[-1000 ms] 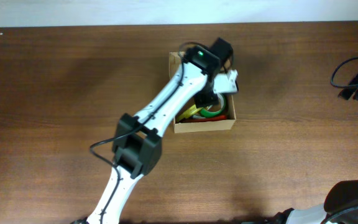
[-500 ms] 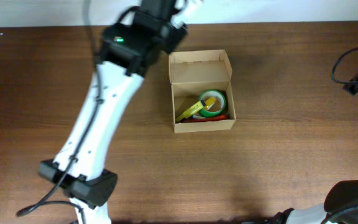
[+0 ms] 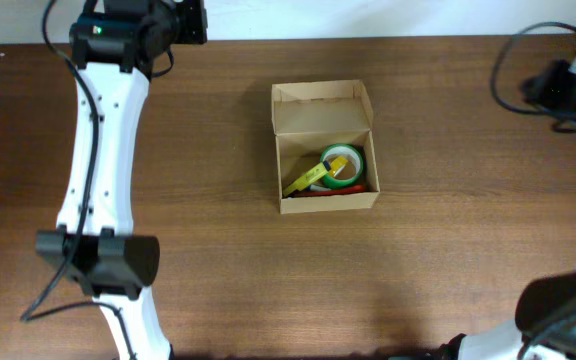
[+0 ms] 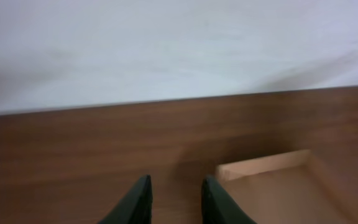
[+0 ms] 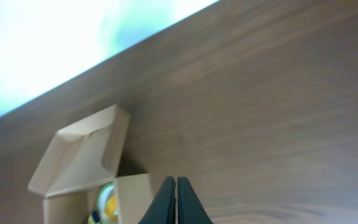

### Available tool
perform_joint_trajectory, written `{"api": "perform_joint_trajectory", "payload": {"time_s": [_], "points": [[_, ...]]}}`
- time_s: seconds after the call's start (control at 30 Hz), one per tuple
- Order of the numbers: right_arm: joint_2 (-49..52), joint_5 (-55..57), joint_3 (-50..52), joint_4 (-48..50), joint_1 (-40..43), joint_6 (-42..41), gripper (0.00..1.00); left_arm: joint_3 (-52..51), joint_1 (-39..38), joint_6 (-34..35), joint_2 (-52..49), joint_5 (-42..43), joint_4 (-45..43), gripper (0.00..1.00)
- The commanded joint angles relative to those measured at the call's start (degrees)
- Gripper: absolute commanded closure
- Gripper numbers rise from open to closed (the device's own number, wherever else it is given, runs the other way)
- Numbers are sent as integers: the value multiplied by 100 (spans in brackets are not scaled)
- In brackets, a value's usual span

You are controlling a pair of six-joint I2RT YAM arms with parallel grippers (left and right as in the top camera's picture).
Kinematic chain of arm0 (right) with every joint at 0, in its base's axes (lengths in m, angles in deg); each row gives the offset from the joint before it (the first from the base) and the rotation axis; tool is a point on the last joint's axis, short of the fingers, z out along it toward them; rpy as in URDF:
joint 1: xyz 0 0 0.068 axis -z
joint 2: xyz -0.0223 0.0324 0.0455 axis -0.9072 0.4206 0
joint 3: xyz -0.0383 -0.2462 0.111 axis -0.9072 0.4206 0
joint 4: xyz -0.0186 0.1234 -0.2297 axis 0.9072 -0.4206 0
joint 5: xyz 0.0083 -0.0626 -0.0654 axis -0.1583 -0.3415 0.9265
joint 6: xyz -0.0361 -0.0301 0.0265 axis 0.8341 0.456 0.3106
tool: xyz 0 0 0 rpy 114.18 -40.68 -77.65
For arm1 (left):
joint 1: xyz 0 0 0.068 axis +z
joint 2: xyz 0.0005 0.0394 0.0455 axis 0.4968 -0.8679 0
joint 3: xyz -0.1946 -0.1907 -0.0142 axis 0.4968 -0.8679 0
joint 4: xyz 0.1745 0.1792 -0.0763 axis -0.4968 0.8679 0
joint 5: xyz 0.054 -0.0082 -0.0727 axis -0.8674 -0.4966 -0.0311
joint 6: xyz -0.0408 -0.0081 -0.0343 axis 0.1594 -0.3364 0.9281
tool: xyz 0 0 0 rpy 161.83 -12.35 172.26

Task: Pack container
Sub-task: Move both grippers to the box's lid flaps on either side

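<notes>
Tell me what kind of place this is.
Probably a robotics lab bench: bare wooden table, plain white wall behind, cabled left arm and right arm, one open cardboard box.

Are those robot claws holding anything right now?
Nothing is held. The left gripper is open and empty; the right gripper is shut with nothing between its fingers.

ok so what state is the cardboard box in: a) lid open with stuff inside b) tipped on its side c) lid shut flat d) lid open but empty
a: in the overhead view the container sits upright with its flap lid folded back, and a green tape roll lies inside it.
</notes>
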Motion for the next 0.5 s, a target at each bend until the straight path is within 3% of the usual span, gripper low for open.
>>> {"api": "perform_joint_trajectory", "payload": {"time_s": [0.0, 0.23, 0.47], "points": [[640, -522, 2, 22, -210, -26, 96, 15, 155, 721, -546, 1207, -74, 76], [1626, -920, 2, -9, -479, 306, 96, 15, 317, 1268, -1657, 2173, -118, 80], [2092, -1718, 4, -24, -651, 1200, 96, 15, 658, 1325, -2575, 4017, -813, 85]]}}
